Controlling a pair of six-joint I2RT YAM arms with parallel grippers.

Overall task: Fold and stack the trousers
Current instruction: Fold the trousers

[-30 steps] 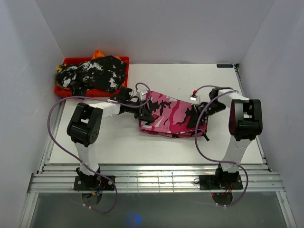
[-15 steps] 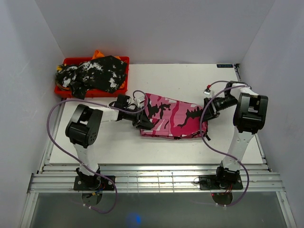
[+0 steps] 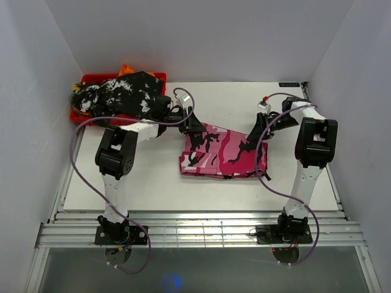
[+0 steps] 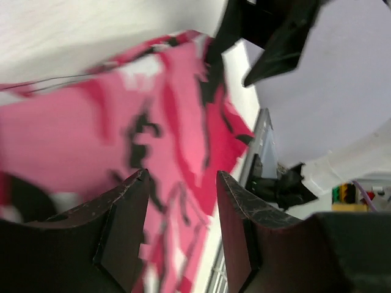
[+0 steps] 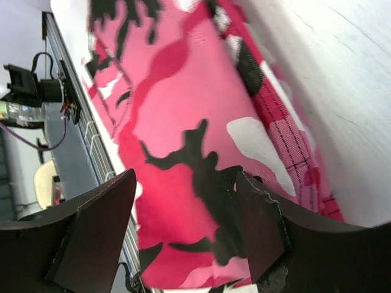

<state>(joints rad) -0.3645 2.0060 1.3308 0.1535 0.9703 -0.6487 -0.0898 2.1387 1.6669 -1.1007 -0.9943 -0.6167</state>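
The folded cloth trousers [image 3: 223,155] in hot-pink, white and black camouflage are lying in the middle of the white table [image 3: 122,177]. The left gripper [image 3: 195,125] and right gripper [image 3: 254,132] are hovering at their far corners, jaws apart and empty. The next fold probably needs both grippers pinching all layers evenly.

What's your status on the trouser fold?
Left gripper and right gripper open, empty, over far corners. Pink trousers folded flat on table. Mottled garment in red bin. Nothing in the way.
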